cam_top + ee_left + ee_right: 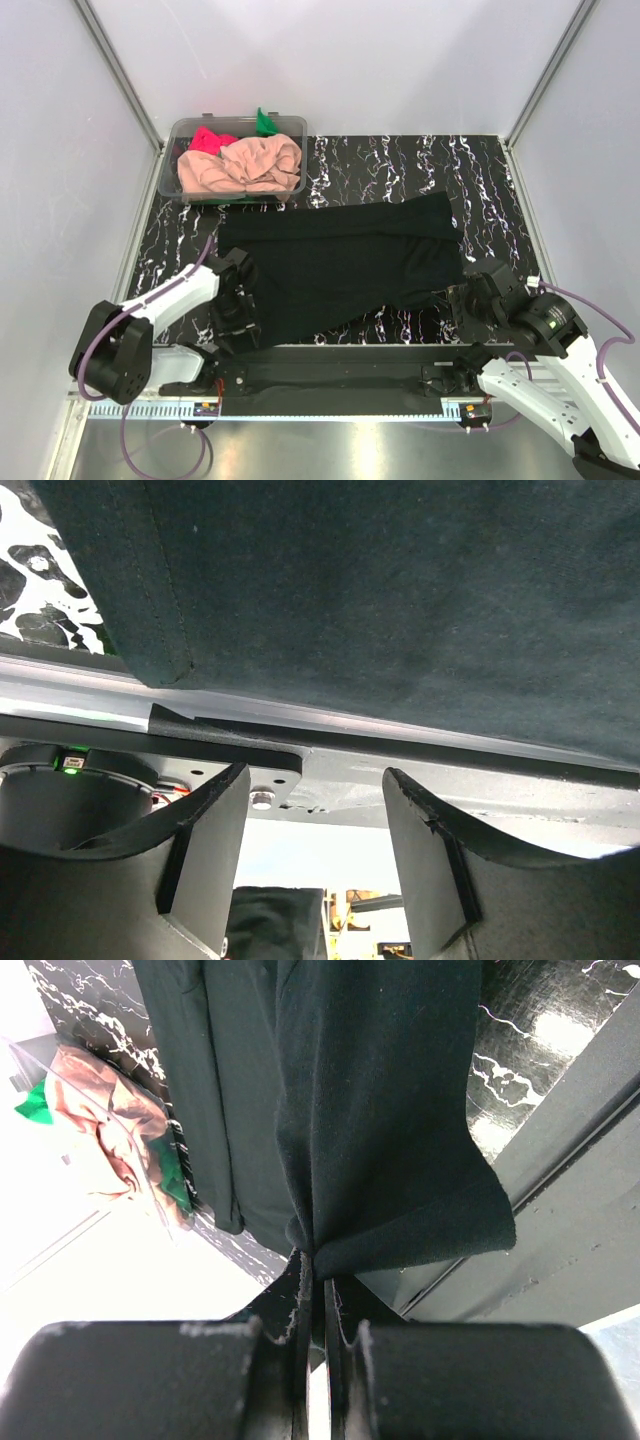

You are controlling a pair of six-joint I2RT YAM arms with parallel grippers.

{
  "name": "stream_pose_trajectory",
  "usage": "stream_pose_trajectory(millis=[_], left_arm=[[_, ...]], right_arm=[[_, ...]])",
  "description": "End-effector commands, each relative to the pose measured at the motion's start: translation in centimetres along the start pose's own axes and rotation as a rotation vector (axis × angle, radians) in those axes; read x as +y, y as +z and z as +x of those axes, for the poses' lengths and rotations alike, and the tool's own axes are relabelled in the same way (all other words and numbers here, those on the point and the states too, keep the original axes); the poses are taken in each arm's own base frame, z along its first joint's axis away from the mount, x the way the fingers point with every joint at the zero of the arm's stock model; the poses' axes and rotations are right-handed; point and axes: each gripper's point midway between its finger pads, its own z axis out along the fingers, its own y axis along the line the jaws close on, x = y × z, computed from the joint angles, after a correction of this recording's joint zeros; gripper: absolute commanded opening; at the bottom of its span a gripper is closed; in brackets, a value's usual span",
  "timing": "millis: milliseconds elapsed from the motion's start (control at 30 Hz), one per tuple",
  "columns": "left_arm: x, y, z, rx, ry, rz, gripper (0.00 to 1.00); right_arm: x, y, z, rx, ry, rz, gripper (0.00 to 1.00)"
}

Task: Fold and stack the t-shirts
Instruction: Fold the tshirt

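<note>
The black t-shirt point(340, 265) lies flat, a dark matte band, its long axis left-right across the marbled tabletop point(400, 160). The right pincer point(315, 1285) pinches its bunched near-right corner. The left pincer point(315, 780) stands spread just beside its near-left hem.

tub: clear rectangular plastic tub point(230, 120), back-left corner of bench, close to rear wall | bench: black top with white marble veining point(400, 160) | surround: plain white panels point(350, 60), aluminium corner posts point(120, 70) | front: grey metal ledge point(350, 450) along near edge
</note>
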Motion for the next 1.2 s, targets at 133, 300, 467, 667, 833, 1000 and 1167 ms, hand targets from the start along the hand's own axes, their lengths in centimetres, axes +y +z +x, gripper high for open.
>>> stream_pose_trajectory(millis=[133,300,467,667,833,1000,1167], left_arm=[[-0.6,0.8,-0.4,0.024,-0.017,0.003,0.6],[-0.5,1.4,-0.7,0.022,-0.026,-0.014,0.57],[-0.4,1.9,-0.9,0.024,-0.04,-0.027,0.55],[-0.3,2.2,-1.3,0.008,-0.052,-0.041,0.55],[-0.2,2.1,-1.4,-0.002,-0.055,-0.043,0.56],[-0.2,2.4,-1.7,-0.011,-0.08,-0.055,0.53],[-0.2,3.1,-1.4,0.013,-0.094,-0.057,0.14]], right_arm=[[-6.3,-1.1,-2.9,-0.11,-0.04,0.241,0.0],[-6.3,-1.1,-2.7,-0.099,-0.037,0.244,0.0],[-6.1,-1.1,-2.7,-0.097,-0.032,0.237,0.0],[-6.0,-1.2,-2.6,-0.091,-0.029,0.228,0.0],[-5.7,-1.2,-2.4,-0.077,-0.025,0.215,0.0],[-5.6,-1.3,-2.3,-0.069,-0.021,0.2,0.0],[-5.6,-1.4,-2.3,-0.063,-0.013,0.188,0.0]])
